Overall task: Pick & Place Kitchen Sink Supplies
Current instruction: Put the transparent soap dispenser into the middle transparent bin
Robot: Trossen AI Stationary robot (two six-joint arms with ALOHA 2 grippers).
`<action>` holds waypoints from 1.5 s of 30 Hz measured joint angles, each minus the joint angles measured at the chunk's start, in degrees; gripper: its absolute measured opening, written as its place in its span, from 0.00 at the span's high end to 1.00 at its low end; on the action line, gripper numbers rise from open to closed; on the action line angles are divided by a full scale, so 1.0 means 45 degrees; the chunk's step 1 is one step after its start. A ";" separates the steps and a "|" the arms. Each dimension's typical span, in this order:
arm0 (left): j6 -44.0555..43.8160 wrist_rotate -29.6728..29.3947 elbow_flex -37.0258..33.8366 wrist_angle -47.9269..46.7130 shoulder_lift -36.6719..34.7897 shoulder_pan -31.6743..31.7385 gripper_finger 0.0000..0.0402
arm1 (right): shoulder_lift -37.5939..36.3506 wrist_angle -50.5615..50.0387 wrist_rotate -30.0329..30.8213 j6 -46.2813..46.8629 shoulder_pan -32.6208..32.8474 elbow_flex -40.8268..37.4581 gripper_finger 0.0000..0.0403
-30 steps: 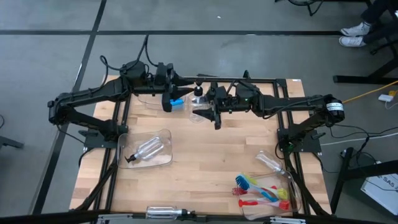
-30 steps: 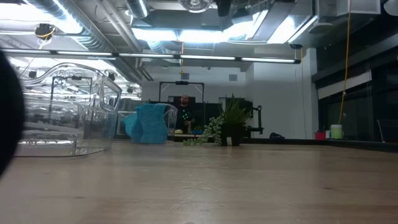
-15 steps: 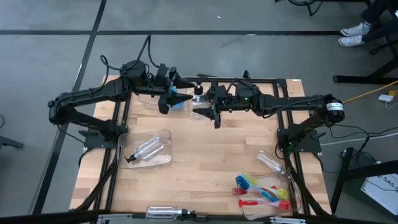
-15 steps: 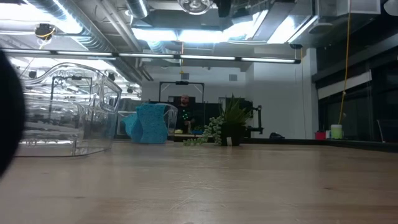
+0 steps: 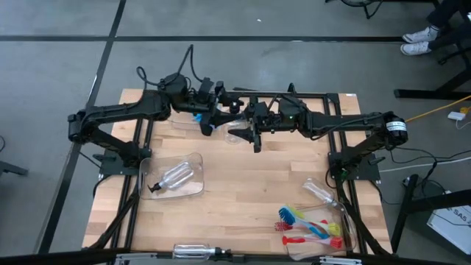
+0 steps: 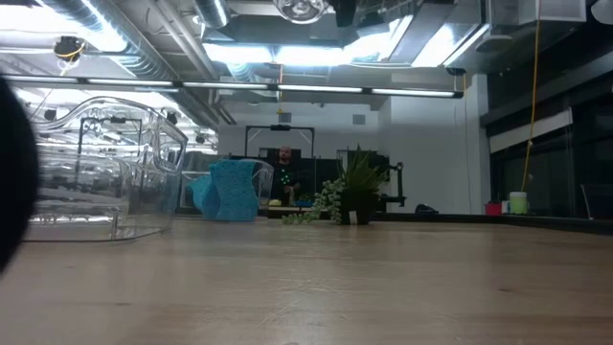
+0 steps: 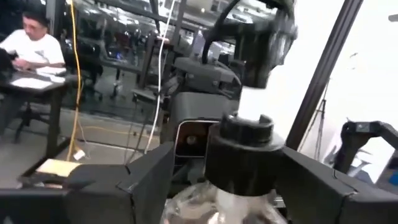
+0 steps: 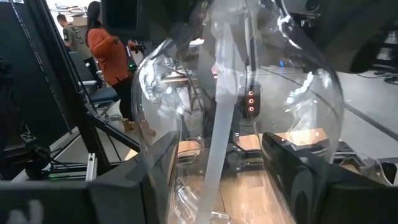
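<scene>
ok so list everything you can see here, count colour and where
pump bottle: one, clear with black top, table's far middle, between both grippers
other bottles: three, clear; one in the left bin, one at the near edge, one by the right bin
brushes: red, blue, yellow-green, in the near right bin
sponge: one, blue, under the left arm
table: one, light wood
left gripper: fingers flank the bottle's black cap
right gripper: shut on the bottle's body
</scene>
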 joint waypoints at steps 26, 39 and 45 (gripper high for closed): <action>0.0434 -0.0347 0.0005 0.0452 -0.0016 0.0185 0.67 | 0.0000 -0.0334 0.0063 0.0084 -0.0019 0.0000 0.42; 0.1127 -0.1343 0.0005 0.0035 -0.0322 0.0199 0.67 | -0.0005 -0.0300 0.1260 -0.0017 0.0010 0.0000 0.33; 0.1385 -0.2132 0.0005 -0.0627 -0.0574 0.0189 0.68 | -0.0005 -0.0380 0.1484 -0.0005 0.0004 0.0000 0.26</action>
